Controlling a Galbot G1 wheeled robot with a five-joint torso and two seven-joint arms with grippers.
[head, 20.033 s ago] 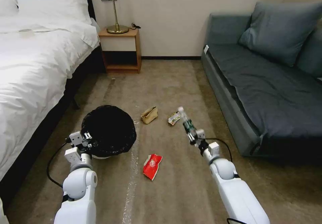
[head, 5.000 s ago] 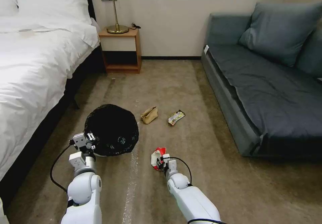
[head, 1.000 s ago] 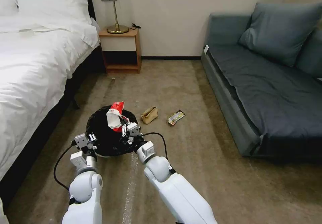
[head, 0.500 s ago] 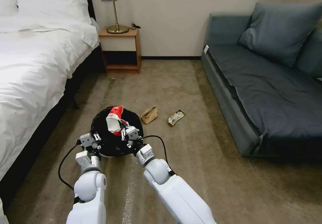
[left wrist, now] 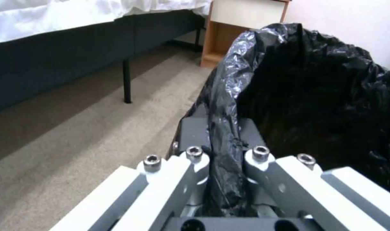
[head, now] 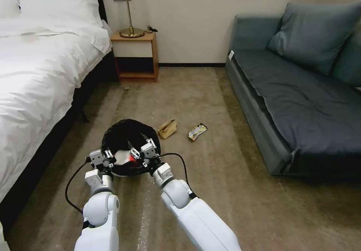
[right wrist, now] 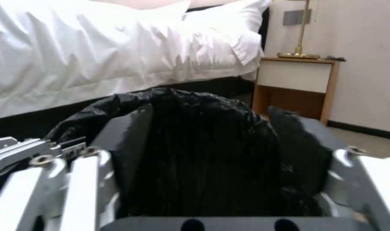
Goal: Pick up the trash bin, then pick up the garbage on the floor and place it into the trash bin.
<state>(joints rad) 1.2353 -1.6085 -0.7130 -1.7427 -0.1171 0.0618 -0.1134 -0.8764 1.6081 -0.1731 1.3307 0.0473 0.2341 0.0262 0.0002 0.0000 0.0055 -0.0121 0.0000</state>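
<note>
The trash bin, white with a black bag liner, hangs just above the carpet between my arms. My left gripper is shut on its near rim, and the left wrist view shows the liner pinched between the fingers. Over the bin's near right edge my right gripper stands open with nothing in it; in the right wrist view its spread fingers frame the bin's dark inside. A red snack packet lies inside the bin. A tan paper bag and a yellow-and-black wrapper lie on the carpet beyond.
A white bed runs along the left, with a wooden nightstand and brass lamp at the back wall. A grey-blue sofa lines the right. Open carpet lies between them.
My right gripper has opened and the red snack packet it held above the bin has dropped inside. Over the last second the left arm shifted the bin slightly right.
</note>
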